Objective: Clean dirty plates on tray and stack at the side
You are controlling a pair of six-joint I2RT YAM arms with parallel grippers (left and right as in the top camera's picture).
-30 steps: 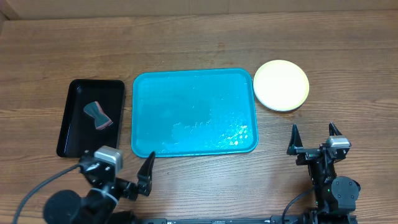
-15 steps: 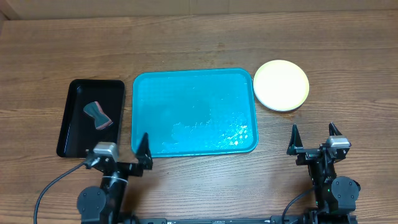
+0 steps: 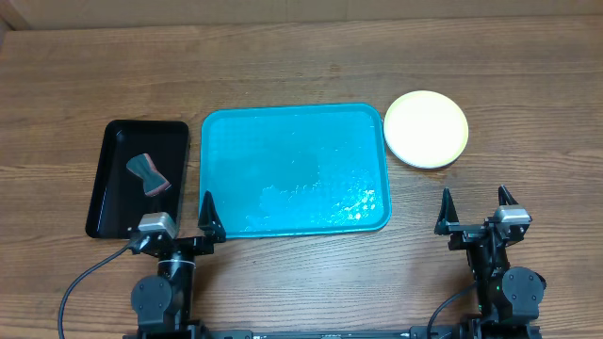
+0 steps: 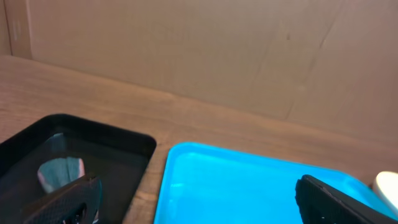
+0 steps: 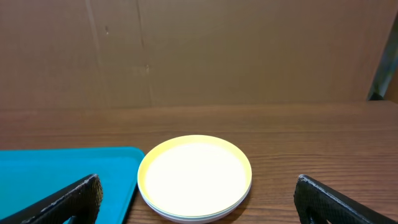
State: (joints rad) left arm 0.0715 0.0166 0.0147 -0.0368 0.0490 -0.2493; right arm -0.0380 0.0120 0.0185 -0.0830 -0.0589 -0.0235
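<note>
The plates [image 3: 426, 129] sit stacked on the table to the right of the turquoise tray [image 3: 294, 169], the yellow-green rimmed one on top; the stack also shows in the right wrist view [image 5: 194, 177]. The tray holds no plates and shows wet glints; its far part shows in the left wrist view [image 4: 249, 186]. My left gripper [image 3: 179, 218] is open and empty at the front, near the tray's front left corner. My right gripper [image 3: 476, 211] is open and empty at the front right, facing the stack from a distance.
A narrow black tray [image 3: 138, 177] stands left of the turquoise tray and holds a grey and pink sponge [image 3: 151, 175]. A brown cardboard wall [image 5: 199, 50] runs along the back of the wooden table.
My left arm has swung round and moved up to the tray's front left corner, its fingers now pointing toward the back. The right arm and the plates have not moved.
</note>
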